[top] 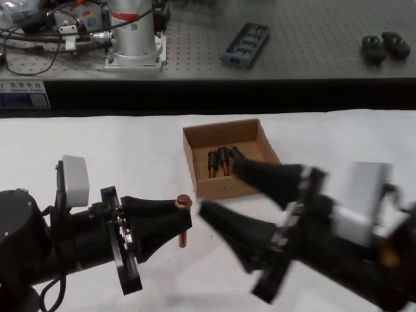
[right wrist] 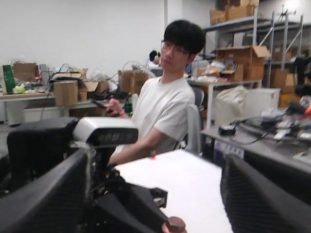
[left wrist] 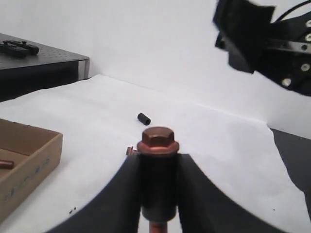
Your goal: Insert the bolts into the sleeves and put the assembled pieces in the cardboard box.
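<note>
My left gripper (top: 182, 223) is clamped on a black cylindrical sleeve (left wrist: 158, 187) with a copper hex-headed bolt (left wrist: 158, 140) apparently seated through it, near-left of the brown cardboard box (top: 224, 135). The right gripper (top: 220, 185) hangs with its fingers apart. I'd swing the piece over the box and lower it before releasing.

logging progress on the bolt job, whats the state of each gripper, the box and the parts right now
left gripper, shut on the held sleeve
bolt, pushed through the held sleeve, head out one end
right gripper, open, empty
cardboard box, open-topped
assembled pieces, three lying inside the cardboard box
loose sleeve, on its side on the white cloth, no bolt showing
</note>
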Robot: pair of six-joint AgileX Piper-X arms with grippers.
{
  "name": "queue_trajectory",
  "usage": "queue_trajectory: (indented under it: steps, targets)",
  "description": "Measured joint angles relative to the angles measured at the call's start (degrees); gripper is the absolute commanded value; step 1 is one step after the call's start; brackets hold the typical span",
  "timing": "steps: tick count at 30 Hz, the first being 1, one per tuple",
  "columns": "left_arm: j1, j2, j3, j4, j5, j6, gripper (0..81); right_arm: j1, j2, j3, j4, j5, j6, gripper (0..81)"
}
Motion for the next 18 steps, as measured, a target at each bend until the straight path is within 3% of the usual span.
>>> queue_trajectory:
  steps: [4, 9, 12, 13, 15, 18]
  targets:
    - [0.36, -5.55, -1.33, 7.58, -1.24, -1.25, 0.7, 0.0, -6.31, 4.51, -0.33, 7.06, -4.75, 54.4]
    - [0.33, -11.96, -11.71, 37.28, -3.74, 1.67, 0.7, 0.0, -7.83, 6.65, -0.09, 13.3, -8.0, 54.4]
    - [-0.21, -13.27, -23.34, 62.38, -9.46, 15.72, 0.7, 0.0, -7.83, 6.65, -0.09, 13.3, -8.18, 54.4]
    - [-0.67, -12.92, -31.54, 75.21, -15.2, 22.08, 0.7, 0.0, -7.83, 6.65, -0.09, 13.62, -8.15, 54.4]
    - [-0.93, -11.55, -41.06, 83.77, -22.06, 27.22, 0.7, 0.0, -7.83, 6.65, -0.09, 13.85, -8.15, 54.4]
    - [-1.19, -8.32, -48.87, 87.18, -25.37, 27.81, 0.7, 0.0, -7.83, 6.65, -0.09, 13.94, -8.15, 54.4]
